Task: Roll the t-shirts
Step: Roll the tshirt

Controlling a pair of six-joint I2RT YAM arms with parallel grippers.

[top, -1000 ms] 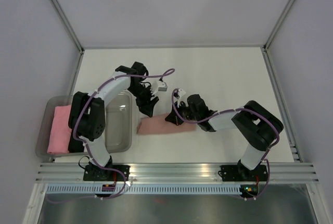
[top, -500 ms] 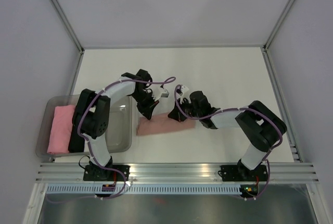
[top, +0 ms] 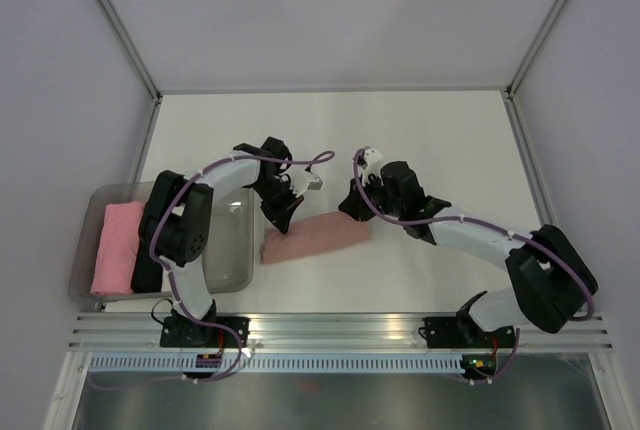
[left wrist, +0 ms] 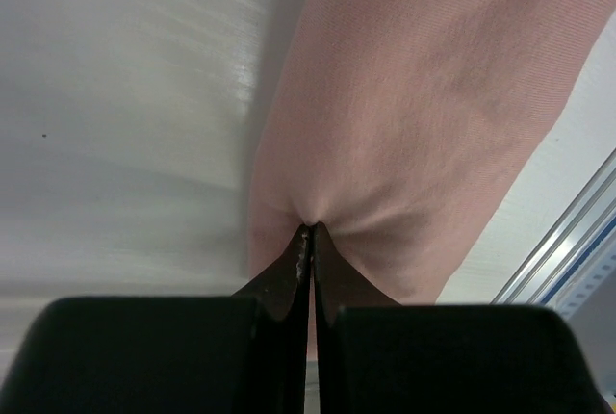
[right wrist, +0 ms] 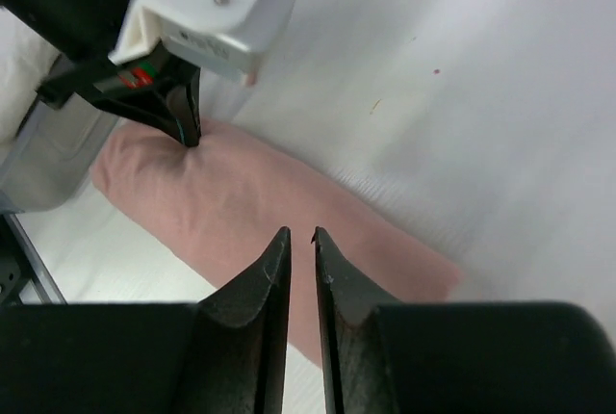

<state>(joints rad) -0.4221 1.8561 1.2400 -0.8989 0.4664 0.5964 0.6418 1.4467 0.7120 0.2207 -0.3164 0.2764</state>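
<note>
Dusty salmon-pink cloth t-shirt roll (top: 320, 237) is pinched at 9 o'clock end by left gripper (left wrist: 309, 231); right gripper (right wrist: 300, 236) parted, empty. Should be lifted level, kept tight.

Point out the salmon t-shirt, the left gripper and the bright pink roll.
salmon t-shirt (top: 318, 236): top view, middle of its length.
left gripper (left wrist: 310, 230): left wrist view, tips pinching cloth.
bright pink roll (top: 113, 247): top view, its middle.

Soft, even light from above; the white table (top: 430, 140) is bright, shadows faint. My left wrist view smears the table with blur; my fingers (left wrist: 284, 277) show near-black.
</note>
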